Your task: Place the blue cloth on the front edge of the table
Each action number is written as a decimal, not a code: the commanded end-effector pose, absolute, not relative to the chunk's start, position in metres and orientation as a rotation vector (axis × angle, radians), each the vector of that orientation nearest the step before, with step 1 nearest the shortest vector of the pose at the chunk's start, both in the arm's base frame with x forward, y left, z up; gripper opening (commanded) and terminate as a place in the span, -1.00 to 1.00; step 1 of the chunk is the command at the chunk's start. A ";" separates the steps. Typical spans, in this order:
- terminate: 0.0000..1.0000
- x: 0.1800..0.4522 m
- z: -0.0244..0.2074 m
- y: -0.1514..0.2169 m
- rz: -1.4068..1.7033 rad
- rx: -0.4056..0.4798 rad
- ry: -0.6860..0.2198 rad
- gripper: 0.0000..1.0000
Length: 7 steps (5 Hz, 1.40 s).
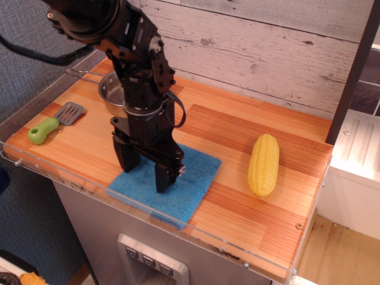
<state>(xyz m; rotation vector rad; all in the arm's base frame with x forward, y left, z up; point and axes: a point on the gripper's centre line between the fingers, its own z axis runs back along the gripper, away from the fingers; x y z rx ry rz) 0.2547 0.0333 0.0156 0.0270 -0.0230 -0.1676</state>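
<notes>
While the table (279, 196) carries it, the blue cloth (196, 181) lies flat at the front rim.
Directly above, the gripper (144, 174) stands with jaws apart, tips straddling the cloth's left-centre.

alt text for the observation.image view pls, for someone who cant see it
A black robot gripper, fingers spread, is over a blue cloth lying at the front edge of a wooden table. A yellow corn cob lies to the right; a steel pot and green-handled spatula sit left.
</notes>
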 end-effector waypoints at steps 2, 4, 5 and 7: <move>-1.00 0.257 0.086 0.037 -0.196 0.037 -0.086 1.00; -1.00 0.251 0.120 0.042 -0.094 0.004 -0.098 1.00; -1.00 0.252 0.123 0.046 -0.080 0.016 -0.097 1.00; 1.00 0.252 0.123 0.046 -0.080 0.016 -0.097 1.00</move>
